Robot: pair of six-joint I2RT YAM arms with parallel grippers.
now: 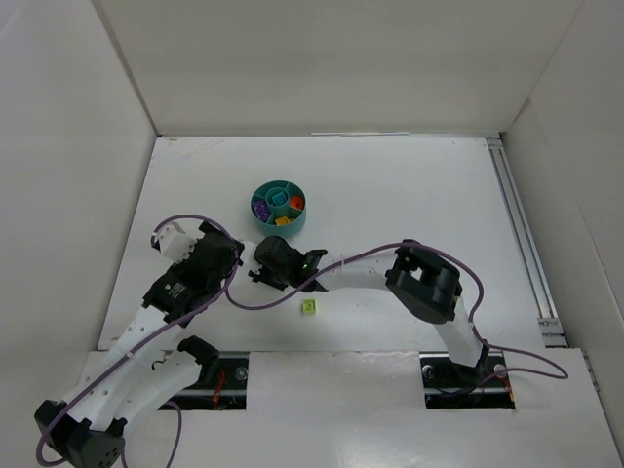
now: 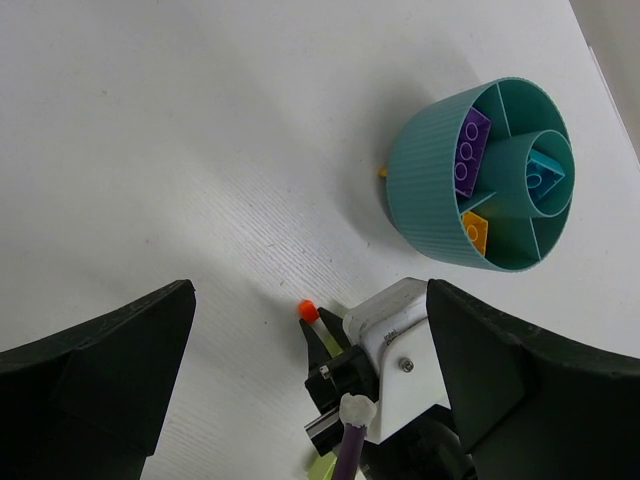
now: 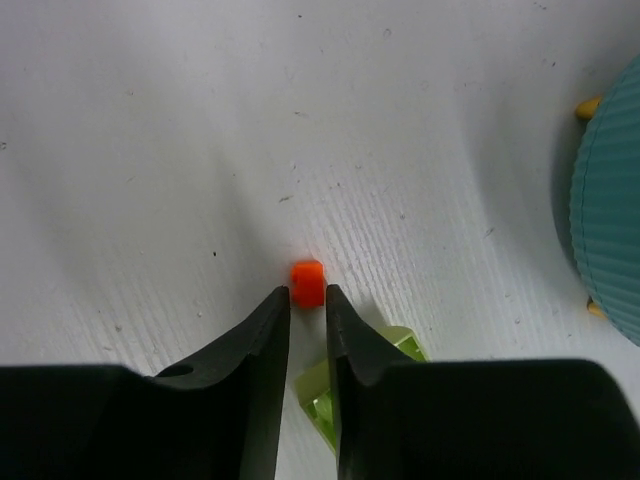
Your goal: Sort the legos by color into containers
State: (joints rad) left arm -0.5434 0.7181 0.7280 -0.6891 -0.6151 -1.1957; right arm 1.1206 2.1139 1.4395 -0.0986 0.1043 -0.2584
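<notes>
The left gripper (image 2: 310, 289) is held spread wide above the bench (image 2: 180, 130), with nothing between its fingers. The right gripper (image 3: 308, 293) is lowered to the bench surface with its fingers drawn close together. Their tips are set on either side of a small orange-red piece (image 3: 308, 281). It cannot be told whether the piece is actually clamped or only flanked. A lime green brick (image 1: 310, 307) is seen lying on the bench just beside that gripper, partly hidden under its fingers in the right wrist view.

The teal dish (image 2: 425, 185) is placed further out on the bench, near both grippers but touched by neither. Purple bricks (image 2: 470, 150) are stacked in one wedge compartment, an orange brick (image 2: 476, 230) is lodged in a neighbouring wedge, and a teal brick (image 2: 545, 175) is held in the central round well. In the top view, an orange-red item (image 1: 296, 204) is made out in a further wedge.
</notes>
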